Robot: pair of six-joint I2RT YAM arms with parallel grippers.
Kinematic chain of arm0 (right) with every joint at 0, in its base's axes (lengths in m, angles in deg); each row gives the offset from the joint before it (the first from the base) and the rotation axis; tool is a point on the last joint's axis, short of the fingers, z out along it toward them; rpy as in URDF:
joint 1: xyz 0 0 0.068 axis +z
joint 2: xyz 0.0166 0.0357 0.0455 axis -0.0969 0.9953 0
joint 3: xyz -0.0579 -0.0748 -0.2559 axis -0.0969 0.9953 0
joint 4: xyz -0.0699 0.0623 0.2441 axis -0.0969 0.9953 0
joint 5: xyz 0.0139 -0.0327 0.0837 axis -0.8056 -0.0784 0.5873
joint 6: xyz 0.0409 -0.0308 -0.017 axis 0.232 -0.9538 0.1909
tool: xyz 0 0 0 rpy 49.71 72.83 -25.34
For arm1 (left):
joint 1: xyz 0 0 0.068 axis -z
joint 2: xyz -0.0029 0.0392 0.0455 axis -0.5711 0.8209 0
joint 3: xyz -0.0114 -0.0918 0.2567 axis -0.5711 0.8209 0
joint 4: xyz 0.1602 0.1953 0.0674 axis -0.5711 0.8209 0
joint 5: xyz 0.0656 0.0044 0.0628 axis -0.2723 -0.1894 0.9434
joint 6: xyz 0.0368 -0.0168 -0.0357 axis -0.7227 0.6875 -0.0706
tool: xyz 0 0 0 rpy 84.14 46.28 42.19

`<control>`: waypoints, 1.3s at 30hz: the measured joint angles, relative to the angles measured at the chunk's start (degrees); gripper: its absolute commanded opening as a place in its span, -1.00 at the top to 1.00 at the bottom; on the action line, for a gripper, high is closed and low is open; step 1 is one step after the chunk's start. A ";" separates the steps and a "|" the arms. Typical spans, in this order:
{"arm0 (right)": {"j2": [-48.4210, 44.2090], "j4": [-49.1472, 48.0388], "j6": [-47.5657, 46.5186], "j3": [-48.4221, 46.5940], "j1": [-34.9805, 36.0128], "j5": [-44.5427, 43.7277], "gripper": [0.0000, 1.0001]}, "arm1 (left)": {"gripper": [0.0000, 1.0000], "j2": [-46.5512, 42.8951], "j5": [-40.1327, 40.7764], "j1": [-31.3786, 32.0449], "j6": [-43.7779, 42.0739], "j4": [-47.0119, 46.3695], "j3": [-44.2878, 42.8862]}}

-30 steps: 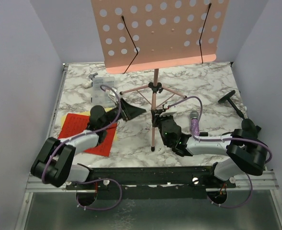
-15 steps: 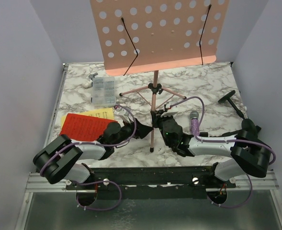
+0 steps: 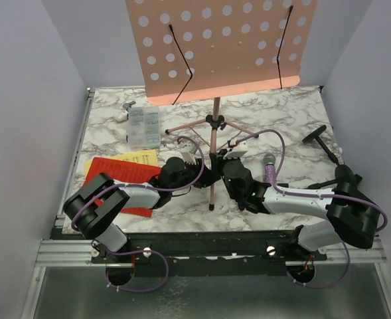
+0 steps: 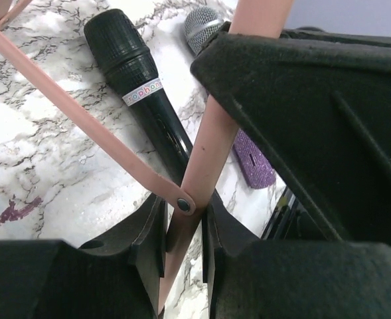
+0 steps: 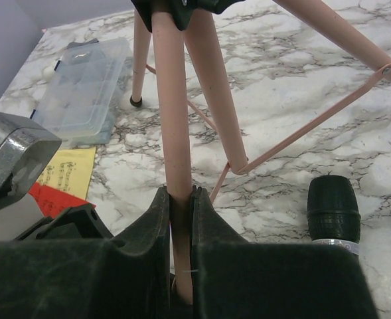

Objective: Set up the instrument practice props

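The pink perforated music rack (image 3: 222,46) stands on its thin tripod at mid-table. My left gripper (image 3: 205,174) is shut on the near tripod leg (image 4: 202,153) just below a brace rivet, with the leg between its jaws (image 4: 183,212). My right gripper (image 3: 224,170) is shut on a pink tube of the stand (image 5: 175,100), below the black hub (image 5: 180,196). The black microphone (image 4: 139,86) lies on the table behind the leg, and the purple glitter microphone (image 3: 269,169) lies beside it. The red sheet (image 3: 119,174) and the yellow sheet (image 3: 139,158) lie at the left. Two black mic holders lie at the right.
A clear plastic compartment box (image 3: 144,126) sits at the back left, near one tripod foot (image 5: 136,101). Grey walls close in the marble table (image 3: 295,113) on three sides. Both arms' purple cables loop over the near part of the table.
My left gripper has moved right, from beside the red sheet to the stand's near leg, and has closed round it. The right gripper has kept its hold on the stand.
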 measured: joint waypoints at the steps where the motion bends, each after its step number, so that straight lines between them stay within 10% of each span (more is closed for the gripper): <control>1: 0.00 0.55 0.11 -0.26 -0.04 0.09 0.99 | 0.67 -0.07 -1.66 -0.61 -0.85 2.54 -1.33; 6: -0.46 2.60 0.07 -0.87 -0.42 0.85 0.86 | 0.97 -0.74 -4.37 -1.40 -2.03 10.12 -4.50; 9: -2.49 5.99 -0.02 -1.05 -1.09 3.41 0.28 | 1.00 -0.66 -6.86 -1.70 -2.99 14.01 -6.43; 16: -20.02 13.99 -0.90 1.70 -7.82 19.80 -0.36 | 1.00 1.36 -9.77 -2.47 -3.87 16.17 -8.81; 28: -16.02 10.38 -2.73 1.88 -40.61 66.34 -0.41 | 1.00 4.04 -17.31 -5.09 -5.97 19.43 -12.61; 39: -10.97 -11.56 -6.78 4.22 -43.30 84.13 -0.46 | 1.00 4.48 -18.78 -5.49 -6.45 20.11 -13.27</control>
